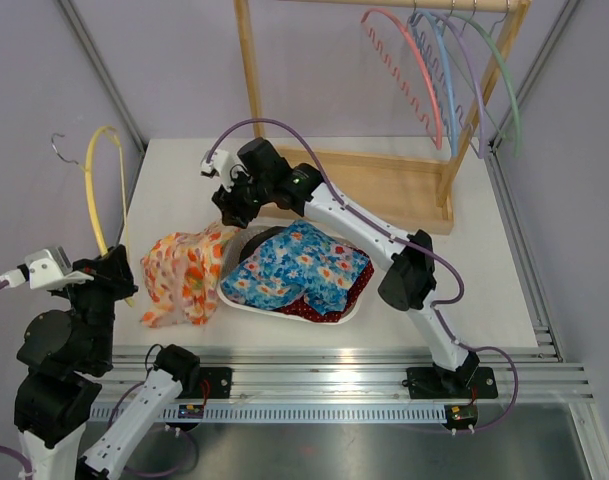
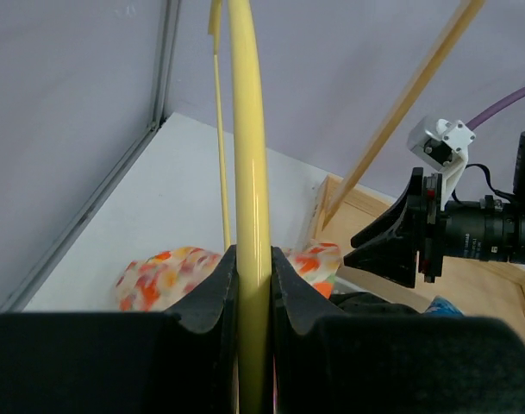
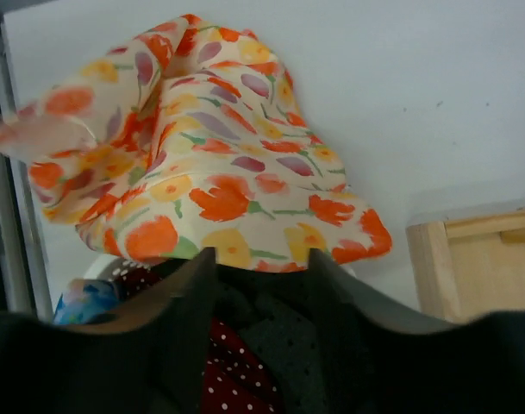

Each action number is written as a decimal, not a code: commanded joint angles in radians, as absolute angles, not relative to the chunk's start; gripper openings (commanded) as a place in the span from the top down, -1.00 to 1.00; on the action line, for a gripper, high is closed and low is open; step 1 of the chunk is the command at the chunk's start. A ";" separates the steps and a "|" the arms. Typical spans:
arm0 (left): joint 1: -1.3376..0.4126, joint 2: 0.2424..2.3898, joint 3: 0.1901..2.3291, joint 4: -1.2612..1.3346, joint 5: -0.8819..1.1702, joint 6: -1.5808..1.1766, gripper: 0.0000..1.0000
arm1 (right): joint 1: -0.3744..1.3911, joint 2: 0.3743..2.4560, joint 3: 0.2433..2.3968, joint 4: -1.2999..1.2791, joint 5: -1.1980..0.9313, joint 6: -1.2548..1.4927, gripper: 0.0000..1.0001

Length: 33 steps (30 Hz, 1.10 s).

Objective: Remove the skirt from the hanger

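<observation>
Item: skirt [image 1: 184,272], orange-flowered, heaped on the table at nine o'clock of basin [image 1: 284,308] (apparently free of its hanger).
Left gripper [image 2: 253,259]: pinching yellow hanger [image 2: 247,129].
Right gripper [image 3: 260,259]: jaws spread, empty, at skirt's one o'clock.
Handling: raise right gripper straight up so it does not snag the cloth.

Orange-floral skirt [image 1: 184,275] lies crumpled; yellow hanger [image 2: 249,172] stands upright.
</observation>
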State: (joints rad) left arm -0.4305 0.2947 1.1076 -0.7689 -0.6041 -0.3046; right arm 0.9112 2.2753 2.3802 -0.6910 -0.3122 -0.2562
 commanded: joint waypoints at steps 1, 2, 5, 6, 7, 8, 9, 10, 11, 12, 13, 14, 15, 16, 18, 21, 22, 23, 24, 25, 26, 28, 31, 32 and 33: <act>-0.430 0.333 1.144 -0.658 -0.520 -0.229 1.00 | 0.916 2.159 2.405 -0.725 -0.455 -0.354 -0.19; -0.430 0.339 1.147 -0.650 -0.487 -0.222 1.00 | 0.916 2.139 2.401 -0.756 -0.481 -0.391 -0.52; -0.430 0.362 1.147 -0.617 -0.384 -0.192 1.00 | 0.916 2.041 2.353 -0.822 -0.520 -0.487 -0.74; -0.430 0.367 1.146 -0.598 -0.352 -0.175 1.00 | 0.914 1.975 2.303 -0.836 -0.535 -0.517 -0.78; -0.430 0.385 1.146 -0.588 -0.316 -0.163 1.00 | 0.914 1.938 2.274 -0.854 -0.552 -0.552 -0.79; -0.430 0.393 1.144 -0.578 -0.239 -0.150 1.00 | 0.911 1.899 2.238 -0.885 -0.590 -0.616 -0.80; -0.430 0.405 1.150 -0.568 -0.204 -0.132 1.00 | 0.910 1.858 2.200 -0.902 -0.615 -0.653 -0.81; -0.430 0.435 1.155 -0.563 -0.165 -0.117 1.00 | 0.904 1.771 2.112 -0.919 -0.639 -0.690 -0.81; -0.430 0.452 1.161 -0.563 -0.093 -0.101 1.00 | 0.899 1.723 2.061 -0.936 -0.678 -0.753 -0.82; -0.430 0.477 1.170 -0.568 -0.065 -0.085 1.00 | 0.894 1.629 1.952 -0.940 -0.695 -0.785 -0.82; -0.430 0.497 1.189 -0.566 -0.031 -0.077 1.00 | 0.882 1.588 1.901 -0.943 -0.706 -0.807 -0.83; -0.430 0.538 1.196 -0.568 0.024 -0.071 1.00 | 0.871 1.548 1.861 -0.954 -0.713 -0.827 -0.83; -0.430 0.560 1.204 -0.563 0.044 -0.072 1.00 | 0.859 1.479 1.785 -0.962 -0.715 -0.830 -0.84; -0.430 0.580 1.219 -0.554 0.099 -0.072 1.00 | 0.830 1.444 1.743 -0.962 -0.716 -0.831 -0.84; -0.430 0.646 1.229 -0.514 0.149 -0.089 1.00 | 0.784 1.344 1.628 -0.957 -0.716 -0.825 -0.84; -0.430 0.741 1.247 -0.425 0.213 -0.139 1.00 | 0.669 1.228 1.466 -0.893 -0.683 -0.741 -0.85; -0.430 0.764 1.255 -0.402 0.228 -0.155 1.00 | 0.645 1.201 1.422 -0.850 -0.660 -0.715 -0.85; -0.430 0.785 1.268 -0.376 0.244 -0.176 1.00 | 0.596 1.174 1.378 -0.829 -0.658 -0.671 -0.85; -0.430 0.836 1.273 -0.318 0.248 -0.228 1.00 | 0.575 1.125 1.291 -0.815 -0.661 -0.657 -0.85; -0.430 0.857 1.281 -0.287 0.256 -0.250 1.00 | 0.562 1.100 1.248 -0.786 -0.682 -0.647 -0.86; -0.431 0.885 1.299 -0.260 0.262 -0.271 1.00 | 0.543 1.076 1.206 -0.769 -0.695 -0.629 -0.86; -0.431 0.957 1.322 -0.186 0.239 -0.325 1.00 | 0.490 1.014 1.099 -0.705 -0.725 -0.589 -0.87; -0.431 1.052 1.374 -0.100 0.200 -0.376 1.00 | 0.405 0.974 0.985 -0.644 -0.762 -0.558 -0.88; -0.431 1.077 1.409 -0.066 0.193 -0.406 1.00 | 0.397 0.973 0.976 -0.650 -0.746 -0.564 -0.88; -0.431 1.104 1.425 -0.046 0.190 -0.422 1.00 | 0.385 0.974 0.974 -0.650 -0.726 -0.565 -0.88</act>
